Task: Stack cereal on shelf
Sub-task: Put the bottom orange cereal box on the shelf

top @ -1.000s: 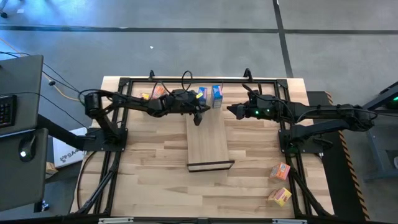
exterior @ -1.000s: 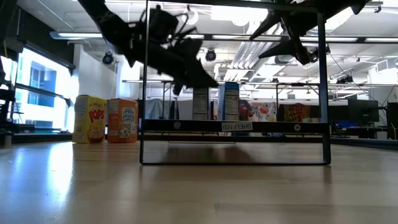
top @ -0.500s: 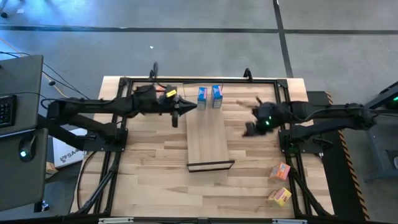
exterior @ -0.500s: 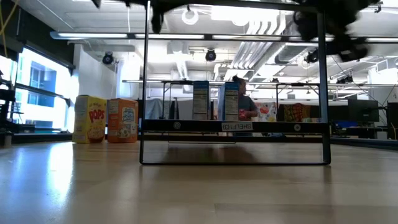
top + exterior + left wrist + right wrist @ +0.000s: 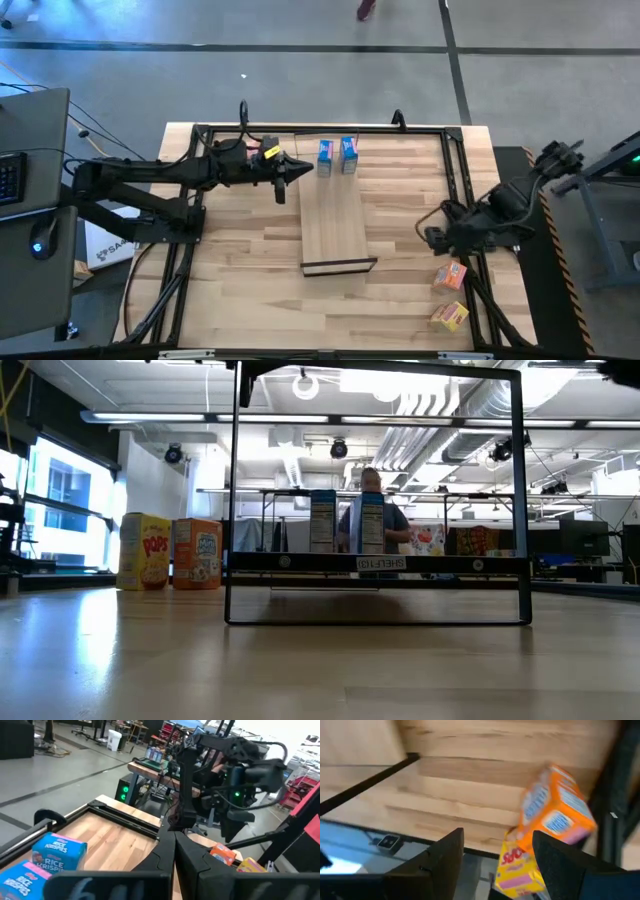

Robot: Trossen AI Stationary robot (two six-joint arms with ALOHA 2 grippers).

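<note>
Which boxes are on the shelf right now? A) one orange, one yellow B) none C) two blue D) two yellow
C: two blue boxes stand side by side at the far end of the shelf; no others are on it.

High view looks straight down; low view looks level across the table [image 5: 250, 260]; both share the shelf [image 5: 333, 225].
</note>
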